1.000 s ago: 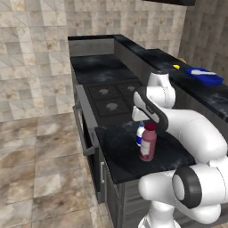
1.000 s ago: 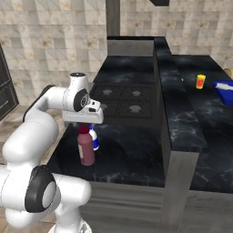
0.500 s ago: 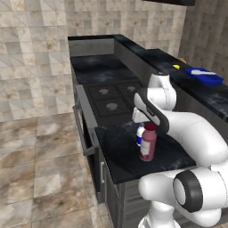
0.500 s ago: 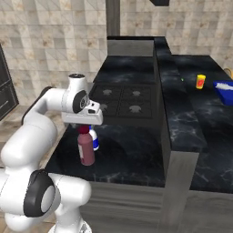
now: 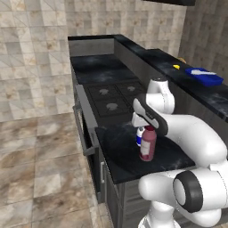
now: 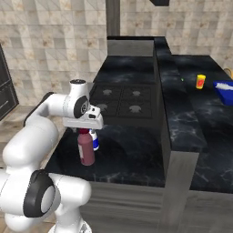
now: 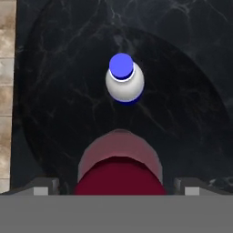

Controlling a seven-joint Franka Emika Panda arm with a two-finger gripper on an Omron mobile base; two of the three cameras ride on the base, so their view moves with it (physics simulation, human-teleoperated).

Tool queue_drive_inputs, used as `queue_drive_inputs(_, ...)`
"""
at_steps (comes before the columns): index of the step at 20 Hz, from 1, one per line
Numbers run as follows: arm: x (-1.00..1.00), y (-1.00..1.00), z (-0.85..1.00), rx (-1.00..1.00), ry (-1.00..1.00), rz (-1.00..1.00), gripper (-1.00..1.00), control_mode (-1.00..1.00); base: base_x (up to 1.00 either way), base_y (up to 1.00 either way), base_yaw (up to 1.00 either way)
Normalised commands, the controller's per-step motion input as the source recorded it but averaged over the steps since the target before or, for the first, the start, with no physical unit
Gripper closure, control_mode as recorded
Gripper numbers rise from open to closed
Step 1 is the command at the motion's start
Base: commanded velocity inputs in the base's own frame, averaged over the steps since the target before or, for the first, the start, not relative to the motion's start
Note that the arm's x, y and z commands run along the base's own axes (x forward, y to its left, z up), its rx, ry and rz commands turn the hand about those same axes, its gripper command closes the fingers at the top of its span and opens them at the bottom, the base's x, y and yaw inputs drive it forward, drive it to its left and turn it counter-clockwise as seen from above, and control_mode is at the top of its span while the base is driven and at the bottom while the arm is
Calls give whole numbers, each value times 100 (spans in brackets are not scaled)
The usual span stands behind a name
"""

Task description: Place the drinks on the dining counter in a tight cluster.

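A tall maroon-pink bottle [image 5: 147,143] [image 6: 85,148] with a dark red cap [image 7: 119,175] stands on the low black counter beside the stove. Close behind it is a small white bottle [image 5: 140,136] [image 6: 94,139] [image 7: 124,82] with a blue cap and label. My gripper [image 5: 147,128] [image 6: 83,131] [image 7: 116,187] hangs open right over the maroon bottle, one finger on each side of its cap and not touching it. The dining counter [image 5: 167,60] [image 6: 184,118] is the black marble top to the right, beyond the raised ledge, apart from both bottles.
Stove burners [image 5: 113,95] [image 6: 120,101] lie just beyond the bottles. On the dining counter sit a yellow-orange cup [image 6: 200,81] [image 5: 177,67] and a blue container [image 5: 204,76] [image 6: 224,90]. The low counter's front edge drops to a tiled floor [image 5: 40,169].
My hand has sunk a little closer to the maroon bottle's cap, jaws still wide. Neither bottle has moved.
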Motion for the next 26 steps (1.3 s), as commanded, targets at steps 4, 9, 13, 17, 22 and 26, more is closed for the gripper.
queue_drive_inputs(4, 0, 0, -30, 0, 0, 0, -100, -100, 0, 0, 0)
queue_drive_inputs(9, 0, 0, -16, 0, 0, 0, -100, -100, 0, 0, 0)
queue_drive_inputs(13, 0, 0, 0, 0, 0, 0, -100, -100, 0, 0, 0)
queue_drive_inputs(17, 0, 0, 0, 0, 0, 0, 100, -100, 0, 0, 0)
queue_drive_inputs(22, 0, 0, 0, 0, 0, 0, 100, -100, 0, 0, 0)
queue_drive_inputs(26, 0, 0, 0, 0, 0, 0, 100, -100, 0, 0, 0)
